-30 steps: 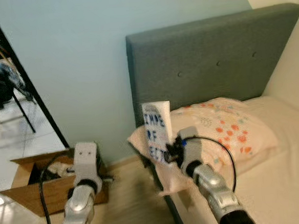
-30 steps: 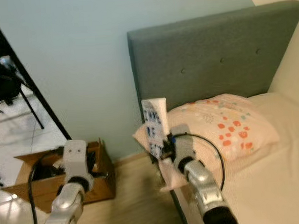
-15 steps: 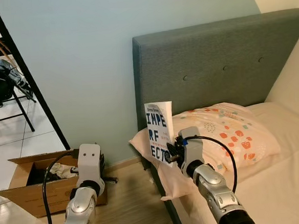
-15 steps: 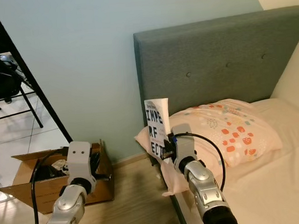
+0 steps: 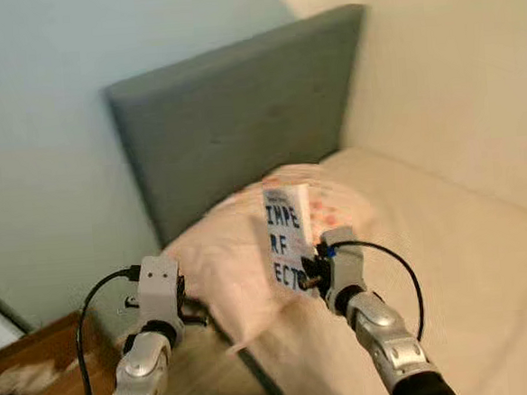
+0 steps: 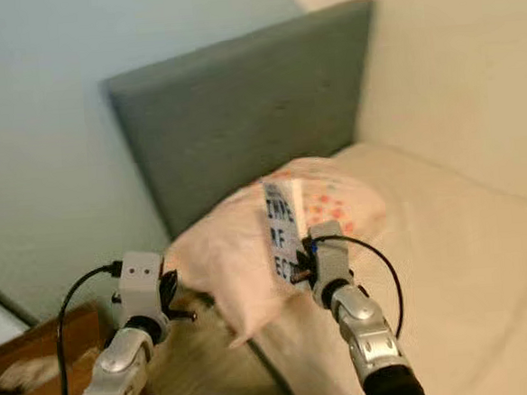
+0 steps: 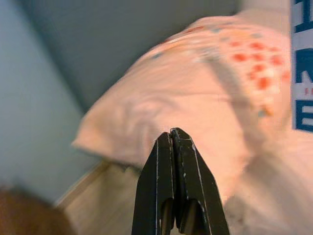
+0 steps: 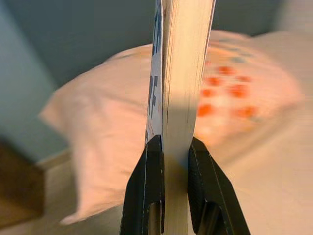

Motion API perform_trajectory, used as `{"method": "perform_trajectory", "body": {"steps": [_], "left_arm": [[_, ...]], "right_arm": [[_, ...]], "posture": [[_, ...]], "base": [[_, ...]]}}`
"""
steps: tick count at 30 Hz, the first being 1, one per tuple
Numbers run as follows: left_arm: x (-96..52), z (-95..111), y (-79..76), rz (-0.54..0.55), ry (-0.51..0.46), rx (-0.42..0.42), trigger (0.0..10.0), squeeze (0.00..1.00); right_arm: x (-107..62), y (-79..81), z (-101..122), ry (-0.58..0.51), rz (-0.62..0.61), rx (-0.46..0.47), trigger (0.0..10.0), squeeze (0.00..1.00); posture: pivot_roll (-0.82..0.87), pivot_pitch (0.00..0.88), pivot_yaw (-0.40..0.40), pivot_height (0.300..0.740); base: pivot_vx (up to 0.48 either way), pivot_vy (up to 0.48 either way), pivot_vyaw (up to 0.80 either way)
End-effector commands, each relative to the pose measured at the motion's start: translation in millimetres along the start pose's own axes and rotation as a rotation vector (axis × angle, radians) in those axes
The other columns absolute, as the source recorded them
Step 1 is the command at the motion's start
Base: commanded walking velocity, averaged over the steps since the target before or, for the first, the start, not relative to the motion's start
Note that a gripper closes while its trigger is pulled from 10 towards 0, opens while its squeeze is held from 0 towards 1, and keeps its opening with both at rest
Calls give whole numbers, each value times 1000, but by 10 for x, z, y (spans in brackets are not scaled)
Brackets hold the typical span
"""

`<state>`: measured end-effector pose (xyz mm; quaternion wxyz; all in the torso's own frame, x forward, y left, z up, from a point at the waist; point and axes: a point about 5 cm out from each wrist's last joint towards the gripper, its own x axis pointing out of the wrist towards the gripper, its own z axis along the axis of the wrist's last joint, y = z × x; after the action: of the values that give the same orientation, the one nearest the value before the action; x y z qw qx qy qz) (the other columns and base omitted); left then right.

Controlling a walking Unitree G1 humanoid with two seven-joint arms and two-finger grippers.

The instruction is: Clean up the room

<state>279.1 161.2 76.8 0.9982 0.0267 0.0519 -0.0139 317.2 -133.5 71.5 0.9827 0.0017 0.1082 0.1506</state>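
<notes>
The view has swung toward the bed [image 5: 447, 239]. The right pincer [image 8: 168, 152] is clamped on the book [image 5: 287, 236], upright over the pillow [image 6: 240, 253]. The left pincer [image 7: 175, 142] is closed, empty. The book likely goes elsewhere.

Camera swings right, view blurs; cardboard box [image 5: 32, 376] slides to frame's left edge, well left of left gripper [image 7: 173, 134].

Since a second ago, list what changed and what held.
The camera swung to the robot's right: the grey upholstered headboard and flowered pink pillow slid left in view, and the brown cardboard box now sits at the corner. None of these itself moved. The right gripper still clamps the upright white book; the left gripper stays shut, empty.
</notes>
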Motion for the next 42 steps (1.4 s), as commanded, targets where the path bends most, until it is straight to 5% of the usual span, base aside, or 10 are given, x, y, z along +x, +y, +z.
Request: {"method": "perform_trajectory", "body": {"steps": [1, 25, 42], "left_arm": [[-11, -40, 17, -1, 24, 10, 10000, 0], [-13, -63, -33, -38, 40, 34, 10000, 0], [2, -46, -27, -21, 26, 34, 10000, 0]], "right_arm": [[15, 54, 60, -27, 18, 11, 10000, 0], [23, 61, 50, -10, 32, 40, 10000, 0], [28, 61, 78, -26, 44, 23, 10000, 0]], "posture": [[-47, 83, -2, 740], [-43, 86, -6, 740], [-44, 83, -9, 740]], "base": [[0, 0, -800], [0, 0, -800], [0, 0, 0]]}}
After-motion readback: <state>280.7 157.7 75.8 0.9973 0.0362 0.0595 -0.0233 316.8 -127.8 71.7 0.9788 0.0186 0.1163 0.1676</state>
